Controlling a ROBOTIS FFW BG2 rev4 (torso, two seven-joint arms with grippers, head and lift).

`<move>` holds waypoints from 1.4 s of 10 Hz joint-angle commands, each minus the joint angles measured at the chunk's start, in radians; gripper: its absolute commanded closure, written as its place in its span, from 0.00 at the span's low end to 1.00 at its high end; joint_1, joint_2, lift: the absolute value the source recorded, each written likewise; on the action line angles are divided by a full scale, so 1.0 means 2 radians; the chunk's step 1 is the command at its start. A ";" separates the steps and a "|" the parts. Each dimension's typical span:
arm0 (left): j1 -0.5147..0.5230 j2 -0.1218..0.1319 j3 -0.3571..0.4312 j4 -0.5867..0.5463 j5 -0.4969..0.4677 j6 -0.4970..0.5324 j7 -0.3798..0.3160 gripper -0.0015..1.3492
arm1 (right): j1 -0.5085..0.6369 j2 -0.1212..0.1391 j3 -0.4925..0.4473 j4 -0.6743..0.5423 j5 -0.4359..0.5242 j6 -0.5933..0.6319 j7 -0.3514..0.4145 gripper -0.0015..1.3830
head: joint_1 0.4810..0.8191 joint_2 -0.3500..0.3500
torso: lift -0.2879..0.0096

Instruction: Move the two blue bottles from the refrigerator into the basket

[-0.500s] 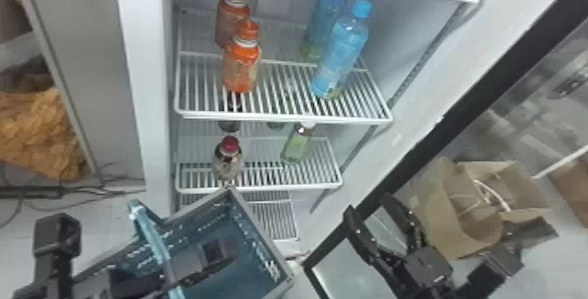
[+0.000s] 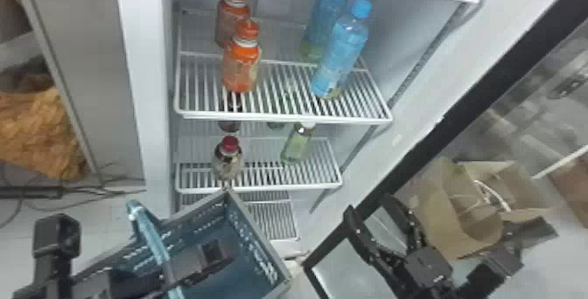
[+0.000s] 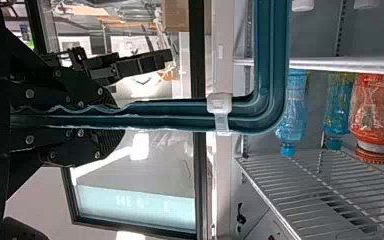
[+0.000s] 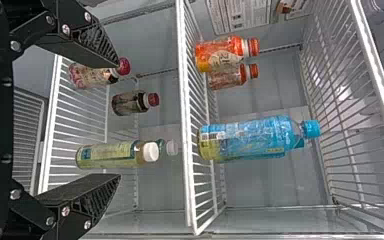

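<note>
bottles [image 2: 343,53], both blue, on shelf [image 2: 288,119]; left hand [image 2: 170,271] grips basket handle [image 2: 149,234]

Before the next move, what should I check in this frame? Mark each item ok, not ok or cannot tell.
1. Left gripper shut on the handle: ok.
2. Right gripper open with nothing between its fingers: ok.
3. Front blue bottle upright on the shelf, with no bottle before it: ok.
4. Rear blue bottle free to grasp first: not ok, the front one partly covers it.
5. Basket opening clear: not ok, the left arm crosses it.
6. Basket supported from below: cannot tell.
</note>
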 commanded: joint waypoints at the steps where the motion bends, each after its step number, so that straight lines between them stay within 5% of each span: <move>1: 0.000 0.000 0.000 0.000 0.000 0.000 0.000 0.89 | 0.000 -0.001 0.001 0.000 0.000 0.000 0.000 0.20 | 0.63 0.00 | 0.93; 14: -0.002 0.001 0.003 0.000 -0.004 0.006 0.002 0.89 | -0.136 -0.005 0.008 0.022 -0.007 0.056 -0.010 0.20 | 0.63 0.00 | 0.93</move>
